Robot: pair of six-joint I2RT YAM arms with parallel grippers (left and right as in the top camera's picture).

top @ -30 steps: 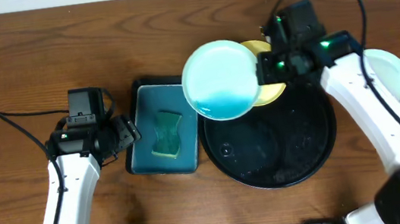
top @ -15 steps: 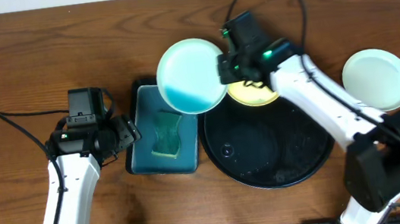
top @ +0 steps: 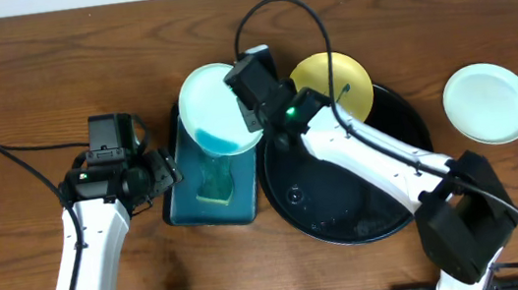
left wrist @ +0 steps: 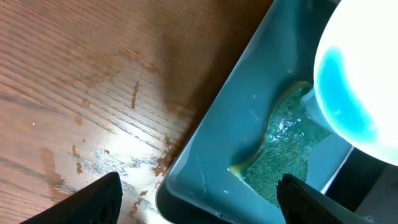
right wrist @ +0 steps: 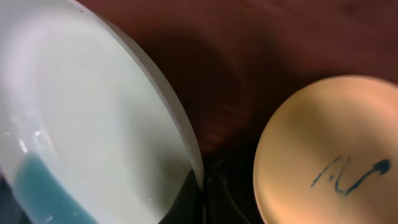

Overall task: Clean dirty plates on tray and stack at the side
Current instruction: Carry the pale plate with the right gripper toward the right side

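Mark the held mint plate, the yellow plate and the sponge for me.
mint plate (top: 209, 102), overhead view, pale middle of its face.
yellow plate (right wrist: 329, 143), right wrist view, bare middle of its face.
sponge (left wrist: 286, 149), left wrist view, textured top.

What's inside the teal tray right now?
A yellow-green sponge lies in the teal tray. From overhead, the tray's far end is covered by the mint plate held above it, with blue liquid pooled in the plate; anything under there is hidden.
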